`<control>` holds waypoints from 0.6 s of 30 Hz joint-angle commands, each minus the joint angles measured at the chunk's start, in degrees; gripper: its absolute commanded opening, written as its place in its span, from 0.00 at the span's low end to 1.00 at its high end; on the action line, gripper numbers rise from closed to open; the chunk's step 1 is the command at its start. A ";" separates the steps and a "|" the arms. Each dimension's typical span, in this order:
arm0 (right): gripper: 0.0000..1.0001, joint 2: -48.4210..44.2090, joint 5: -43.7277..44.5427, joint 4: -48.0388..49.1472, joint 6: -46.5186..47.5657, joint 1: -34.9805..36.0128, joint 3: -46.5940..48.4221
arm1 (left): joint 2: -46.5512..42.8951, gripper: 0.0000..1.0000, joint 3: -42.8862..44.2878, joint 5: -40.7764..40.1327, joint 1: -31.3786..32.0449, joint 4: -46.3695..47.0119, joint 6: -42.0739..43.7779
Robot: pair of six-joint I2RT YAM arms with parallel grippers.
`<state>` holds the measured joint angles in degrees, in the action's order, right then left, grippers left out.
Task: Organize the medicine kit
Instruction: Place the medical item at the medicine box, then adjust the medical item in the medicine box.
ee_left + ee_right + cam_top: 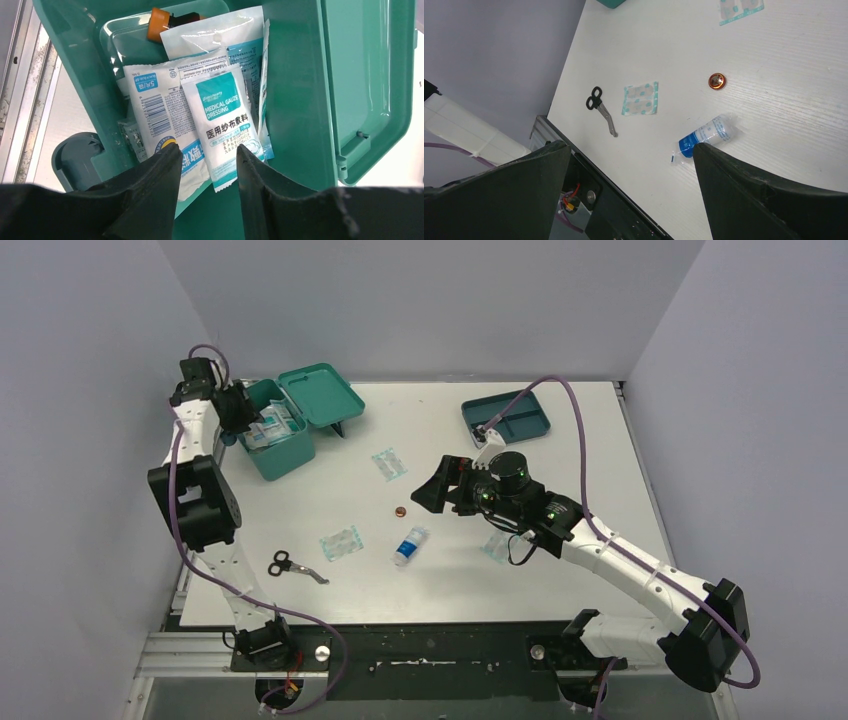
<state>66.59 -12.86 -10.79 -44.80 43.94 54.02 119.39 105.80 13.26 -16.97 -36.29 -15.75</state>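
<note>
Left wrist view: I read the left tool (207, 149) as partly open and gripping nothing, poised over the open medicine kit (300, 100). Its fingers hide the lower corners of the gauze dressing packet (225, 120) and its neighbour. Packets cover the kit floor, and an orange-capped item (159, 22) is mostly hidden. The kit stands at the far left of the tabletop (450, 590). The right tool (630, 146) hangs wide open and empty near a blue-labelled tube (706, 135). The right arm partly covers one sachet (497, 546).

medicine kit (283, 456) | teal-green box, lid (322, 395) folded back open | placed far-left on table (450, 585) | filled with gauze packets (227, 125)
</note>
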 commanded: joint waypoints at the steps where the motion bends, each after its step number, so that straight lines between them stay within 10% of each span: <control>1: 1.00 -1.20 0.47 2.52 0.24 0.24 1.33 | 1.25 0.43 2.51 -1.93 0.96 -1.64 2.09; 18: 1.00 -1.11 0.63 2.27 1.06 0.27 1.61 | 3.29 0.48 -1.77 -9.82 2.77 0.45 1.40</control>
<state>66.59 -12.86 -10.76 -44.73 43.94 54.02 122.37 104.97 5.91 -14.04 -36.27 -14.35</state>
